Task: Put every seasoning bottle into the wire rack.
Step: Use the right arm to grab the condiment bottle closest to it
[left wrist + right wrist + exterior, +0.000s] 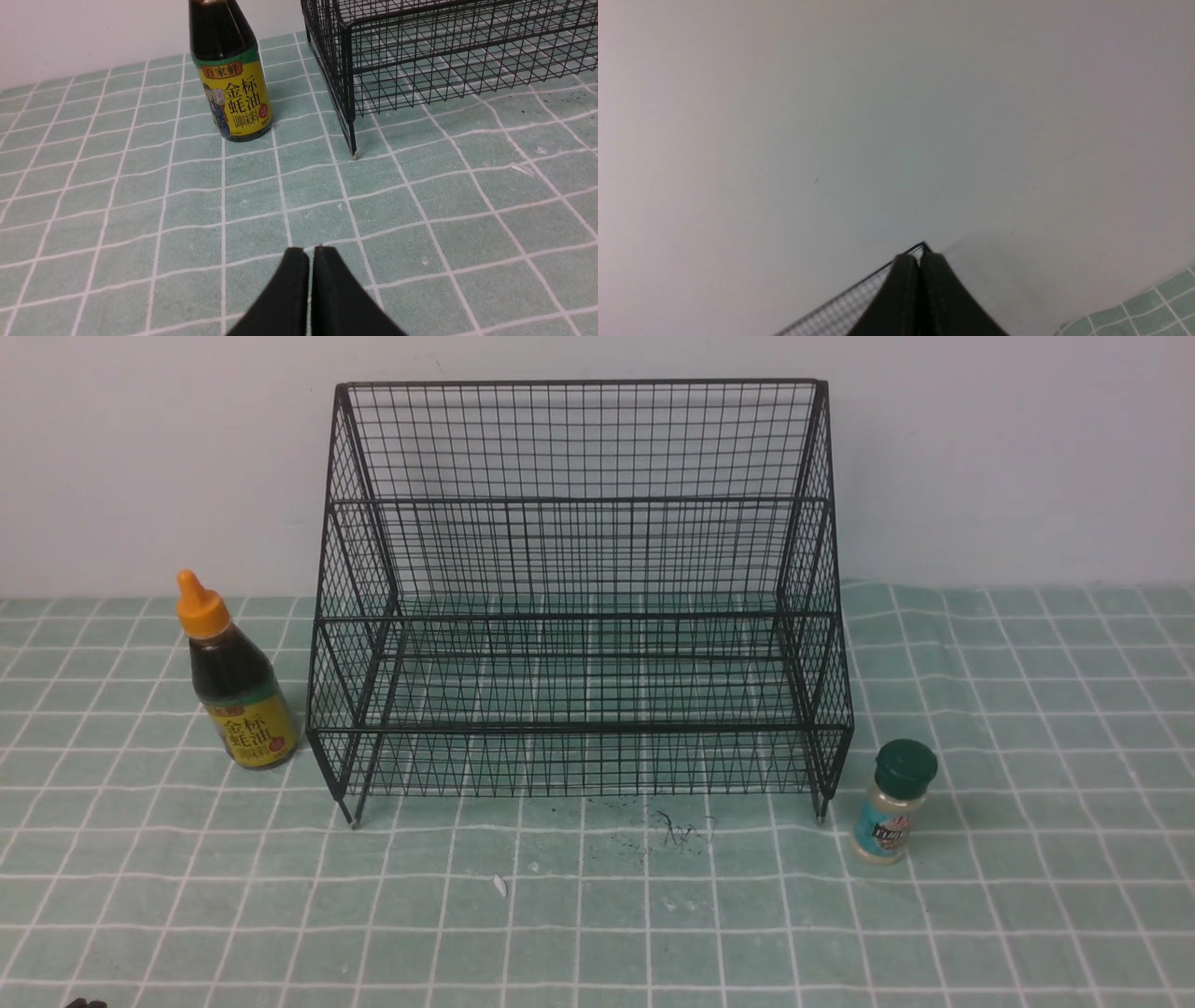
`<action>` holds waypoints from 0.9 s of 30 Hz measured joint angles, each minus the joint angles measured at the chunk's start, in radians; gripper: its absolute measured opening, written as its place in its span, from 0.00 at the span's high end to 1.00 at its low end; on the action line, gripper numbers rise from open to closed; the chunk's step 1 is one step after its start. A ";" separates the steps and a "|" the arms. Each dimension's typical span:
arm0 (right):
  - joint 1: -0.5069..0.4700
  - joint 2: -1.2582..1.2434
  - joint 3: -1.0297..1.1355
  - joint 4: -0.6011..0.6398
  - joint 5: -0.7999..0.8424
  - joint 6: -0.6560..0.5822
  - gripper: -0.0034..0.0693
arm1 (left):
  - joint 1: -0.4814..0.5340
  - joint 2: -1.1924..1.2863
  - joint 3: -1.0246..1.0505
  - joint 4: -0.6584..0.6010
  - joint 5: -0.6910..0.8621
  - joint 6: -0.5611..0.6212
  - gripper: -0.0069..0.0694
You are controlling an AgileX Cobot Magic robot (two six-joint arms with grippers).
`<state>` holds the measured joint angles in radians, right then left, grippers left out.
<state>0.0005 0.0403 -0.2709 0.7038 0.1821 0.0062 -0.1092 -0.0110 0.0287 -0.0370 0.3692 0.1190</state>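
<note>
The black wire rack stands at the back middle and holds nothing. The dark-sauce bottle with orange cap and yellow-green label stands upright on the cloth just left of the rack; it also shows in the left wrist view. The short shaker jar with dark green lid stands upright by the rack's front right leg. My left gripper is shut and empty, low over the cloth, well short of the sauce bottle. My right gripper is shut and empty, raised, facing the wall above the rack's top corner.
A green checked cloth covers the table. A small white scrap and dark specks lie in front of the rack. A pale wall stands right behind the rack. The rack's front left leg shows in the left wrist view.
</note>
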 joint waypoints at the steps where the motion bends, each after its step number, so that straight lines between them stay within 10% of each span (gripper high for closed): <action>1: 0.000 0.047 -0.057 -0.037 0.063 -0.006 0.97 | 0.000 0.000 0.000 0.000 0.000 0.000 0.92; 11: 0.000 0.760 -0.574 -0.426 0.767 -0.032 0.97 | 0.000 0.000 0.000 0.000 0.000 0.000 0.92; 20: 0.115 1.218 -0.811 -0.474 0.832 -0.063 0.79 | 0.000 0.000 0.000 0.000 0.000 0.000 0.92; 27: 0.278 1.493 -0.932 -0.619 0.824 0.010 0.43 | 0.000 0.000 0.000 0.000 0.000 0.000 0.92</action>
<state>0.2785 1.5329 -1.2026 0.0851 1.0060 0.0161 -0.1092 -0.0110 0.0287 -0.0370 0.3694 0.1190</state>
